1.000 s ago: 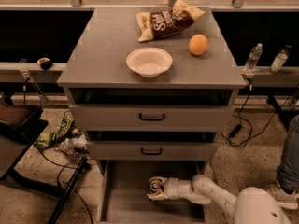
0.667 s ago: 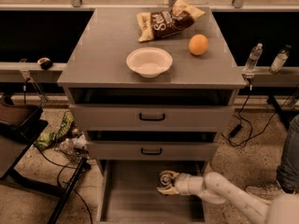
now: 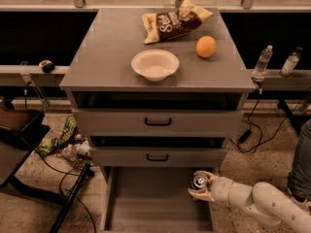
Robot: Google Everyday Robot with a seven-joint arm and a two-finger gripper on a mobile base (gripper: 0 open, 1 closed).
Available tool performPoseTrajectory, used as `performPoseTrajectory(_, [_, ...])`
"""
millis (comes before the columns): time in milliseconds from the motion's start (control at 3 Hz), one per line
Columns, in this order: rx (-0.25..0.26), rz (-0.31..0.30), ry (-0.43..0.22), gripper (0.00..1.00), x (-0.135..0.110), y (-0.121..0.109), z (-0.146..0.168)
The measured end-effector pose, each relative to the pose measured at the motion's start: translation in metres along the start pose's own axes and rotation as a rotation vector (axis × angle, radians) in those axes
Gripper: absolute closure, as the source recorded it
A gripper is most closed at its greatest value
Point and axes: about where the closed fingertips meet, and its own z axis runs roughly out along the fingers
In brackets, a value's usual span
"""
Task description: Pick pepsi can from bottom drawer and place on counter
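- One gripper (image 3: 199, 184), on the end of a single white arm (image 3: 252, 201) that reaches in from the near right, sits over the right edge of the open bottom drawer (image 3: 146, 203).
- Its two pale fingers (image 3: 209, 175) are clamped on one pepsi can (image 3: 198, 181), one above and one below. The can's silver top faces up and left.
- The can is held at the far right of the bottom drawer, just below the front of the middle drawer. It is lifted clear of the drawer floor.
- The cabinet has three drawers. The two upper drawers (image 3: 158, 122) are both slightly open, and each has one black handle.
- The counter (image 3: 97, 57) holds three things: one white bowl (image 3: 155, 64) near the centre, one orange (image 3: 206, 46) to its right, and one chip bag (image 3: 175, 22) at the far edge.
- Two clear water bottles (image 3: 263, 59) stand on a ledge to the right of the cabinet, well apart from the can.
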Motion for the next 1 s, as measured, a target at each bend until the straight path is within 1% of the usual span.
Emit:
performPoseTrajectory(333, [-0.068,0.059,-0.025,1.0,-0.072,0.05,-0.058])
performPoseTrajectory(667, [-0.173,0.064,-0.037,1.0,-0.156,0.08,-0.098])
performPoseTrajectory(1000, [-0.189,-0.007,-0.01,1.0,-0.234,0.056,-0.137])
